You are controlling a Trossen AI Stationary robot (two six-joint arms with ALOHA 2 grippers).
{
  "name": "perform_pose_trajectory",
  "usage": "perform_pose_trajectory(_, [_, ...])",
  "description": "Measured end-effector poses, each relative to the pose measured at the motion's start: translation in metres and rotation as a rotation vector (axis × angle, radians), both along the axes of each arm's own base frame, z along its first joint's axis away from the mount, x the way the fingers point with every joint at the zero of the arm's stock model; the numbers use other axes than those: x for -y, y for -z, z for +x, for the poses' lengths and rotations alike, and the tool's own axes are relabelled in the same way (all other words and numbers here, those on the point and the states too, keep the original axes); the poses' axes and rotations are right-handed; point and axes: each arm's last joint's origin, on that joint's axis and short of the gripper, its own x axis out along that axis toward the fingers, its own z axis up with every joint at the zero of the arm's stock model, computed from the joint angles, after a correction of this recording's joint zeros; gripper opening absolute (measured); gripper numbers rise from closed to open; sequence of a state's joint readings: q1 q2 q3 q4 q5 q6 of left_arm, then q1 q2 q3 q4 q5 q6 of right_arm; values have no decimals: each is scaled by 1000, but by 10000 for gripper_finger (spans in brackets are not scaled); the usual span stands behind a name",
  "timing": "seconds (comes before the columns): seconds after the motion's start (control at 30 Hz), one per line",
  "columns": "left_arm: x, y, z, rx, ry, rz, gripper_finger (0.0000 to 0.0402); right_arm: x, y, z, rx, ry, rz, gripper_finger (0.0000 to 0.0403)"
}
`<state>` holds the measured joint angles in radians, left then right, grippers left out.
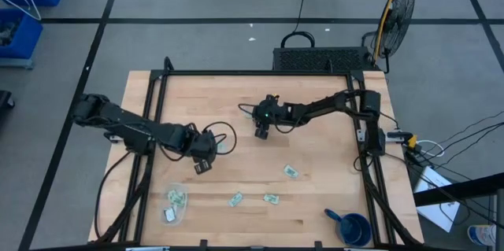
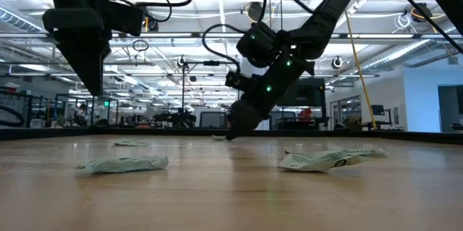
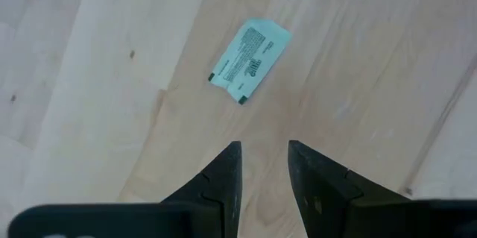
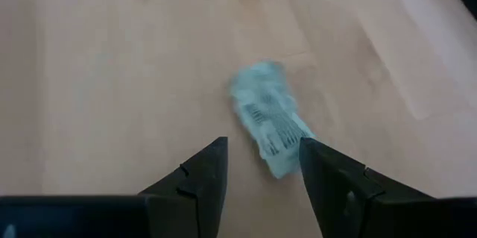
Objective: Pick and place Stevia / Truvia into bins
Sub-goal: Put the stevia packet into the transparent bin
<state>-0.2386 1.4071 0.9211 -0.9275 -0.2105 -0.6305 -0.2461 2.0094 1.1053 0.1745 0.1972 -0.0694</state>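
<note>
Pale green sachets lie scattered on the near half of the wooden table (image 1: pixel 315 204): one (image 1: pixel 291 171) right of centre, another (image 1: pixel 271 198) nearer the front edge, and a third (image 1: pixel 235 199) just left of that. A clear plastic tub (image 1: pixel 175 204) sits at the front left with at least two sachets inside.

Near the table's middle, the right end effector (image 1: pixel 262 131) is tipped down, its fingers (image 4: pixel 207 169) a narrow gap apart with a sachet (image 4: pixel 268 119) lying on the wood between and just beyond the tips. Whether they touch it cannot be told.

The left end effector (image 1: pixel 202 164) hangs over the left half of the table, its fingers (image 3: pixel 226 169) also narrowly apart and holding nothing; a sachet (image 3: pixel 249 60) lies flat on the wood ahead of them.

A dark blue cup (image 1: pixel 353 228) with a handle stands at the front right corner.
</note>
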Motion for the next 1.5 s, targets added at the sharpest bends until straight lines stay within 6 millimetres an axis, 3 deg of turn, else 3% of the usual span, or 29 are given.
perform_pose_trajectory(0.2, [0, 0, 0, 1, 4, 1, 115, 7, 1, -4, -36, -8, -23, 130])
perform_pose_trajectory(0.47, [1, 0, 0, 6, 3, -2, 115, 6, 1, -4, -40, -12, -28, 8])
perform_pose_trajectory(0.63, [2, 0, 1, 23, -22, -10, 115, -8, 1, 0, -35, -34, -25, 2])
perform_pose_trajectory(0.9, [2, -1, 3, 45, -30, -17, 115, -53, -5, 7, -30, -172, -40, 1])
perform_pose_trajectory(1.23, [8, -4, 15, 170, 61, -13, 115, -101, -68, 3, 147, -305, -74, 0])
perform_pose_trajectory(1.33, [12, -7, 21, 235, 156, 37, 115, -113, -79, 1, 193, -380, 24, 0])
perform_pose_trajectory(1.5, [19, -16, 33, 375, 324, 172, 115, -126, -80, -2, 216, -495, 341, 0])
